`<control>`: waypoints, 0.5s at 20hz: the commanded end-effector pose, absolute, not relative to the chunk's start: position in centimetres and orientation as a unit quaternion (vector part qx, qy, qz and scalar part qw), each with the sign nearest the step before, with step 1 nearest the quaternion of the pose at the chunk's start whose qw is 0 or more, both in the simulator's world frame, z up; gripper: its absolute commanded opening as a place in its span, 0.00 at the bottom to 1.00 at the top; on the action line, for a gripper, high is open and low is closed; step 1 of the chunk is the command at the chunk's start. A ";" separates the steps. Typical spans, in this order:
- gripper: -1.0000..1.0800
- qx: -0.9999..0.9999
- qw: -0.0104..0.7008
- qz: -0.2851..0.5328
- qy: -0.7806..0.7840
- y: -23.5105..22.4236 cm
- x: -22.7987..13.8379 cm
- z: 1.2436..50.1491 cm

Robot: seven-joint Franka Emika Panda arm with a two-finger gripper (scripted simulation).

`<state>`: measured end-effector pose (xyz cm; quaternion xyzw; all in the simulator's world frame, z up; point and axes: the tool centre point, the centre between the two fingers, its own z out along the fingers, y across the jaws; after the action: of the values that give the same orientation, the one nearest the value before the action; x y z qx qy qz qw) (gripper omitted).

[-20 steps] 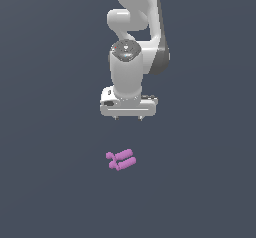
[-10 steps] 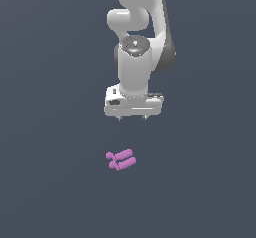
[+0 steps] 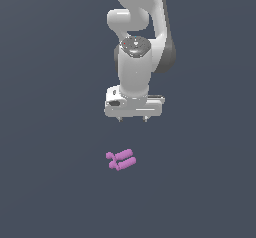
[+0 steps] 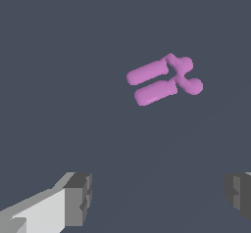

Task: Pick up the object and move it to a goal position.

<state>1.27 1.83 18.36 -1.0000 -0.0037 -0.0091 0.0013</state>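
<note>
Lowered a little over the last second, hand (image 3: 132,118) now nearer the pink piece (image 3: 121,160), fingers spread wide, gripping nothing. Piece unmoved on the worktop (image 3: 50,182), below and slightly left of the hand. Approach underway; grasp not yet made.

**One arm, one gripper, one pink piece counted**

A single white robot arm (image 3: 135,57) is seen, fitted with one gripper (image 3: 132,119) whose two fingers (image 4: 78,198) are counted in the wrist view. One small pink-purple object (image 3: 121,160) is shown, made up of two parallel rods and two shorter stubs.
</note>
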 end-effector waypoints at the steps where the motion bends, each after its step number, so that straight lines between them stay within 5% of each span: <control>1: 0.96 -1.000 0.002 -0.009 0.010 1.7 1.6 18.1; 10: 0.96 -0.994 0.006 -0.005 0.105 0.9 3.4 16.5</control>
<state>3.06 1.04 16.85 -0.9963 0.0854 -0.0061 0.0057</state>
